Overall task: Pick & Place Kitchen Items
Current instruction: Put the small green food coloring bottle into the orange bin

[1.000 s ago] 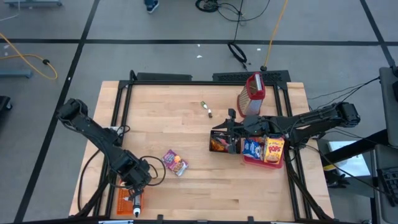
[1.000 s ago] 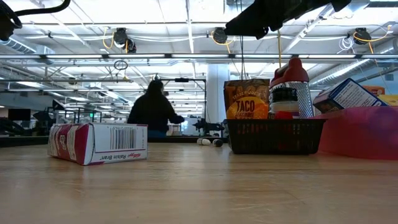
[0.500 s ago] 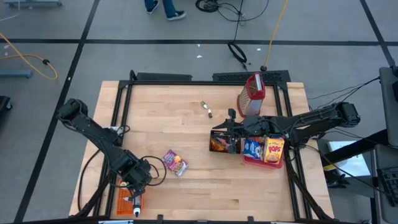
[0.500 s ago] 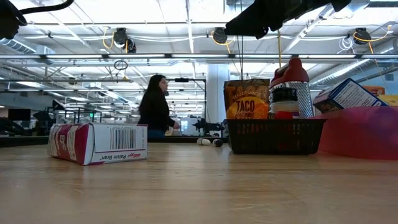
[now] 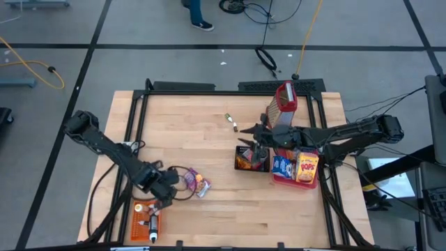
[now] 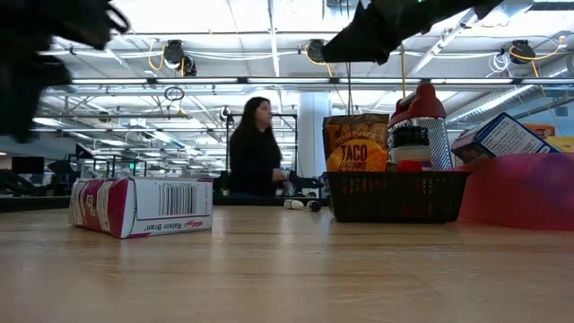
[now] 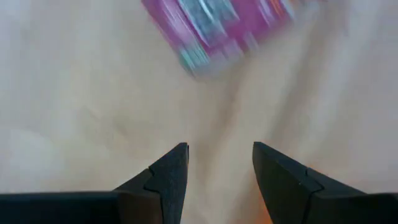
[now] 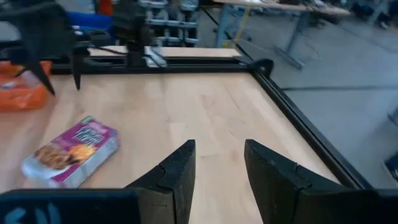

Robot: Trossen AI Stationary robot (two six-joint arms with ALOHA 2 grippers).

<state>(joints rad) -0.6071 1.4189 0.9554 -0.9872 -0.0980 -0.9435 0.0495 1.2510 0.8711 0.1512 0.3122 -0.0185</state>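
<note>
A purple cereal box lies flat on the wooden table, left of the middle; it also shows in the low view and both wrist views. My left gripper points down just left of it, open, with nothing between its fingers. My right gripper hangs open above the black mesh basket, holding nothing. The basket holds a taco packet. Boxes stand in the red tray.
An orange crate sits at the near left edge. A red-topped box grater stands at the far right, and a tiny bottle lies far of the middle. A black frame rims the table. A person walks in the room behind.
My left gripper has swung from above the orange crate toward the table's right, up to the purple cereal box, turning as it went. The crate's far end now shows. The right arm has barely shifted. The person behind has walked to the right.
</note>
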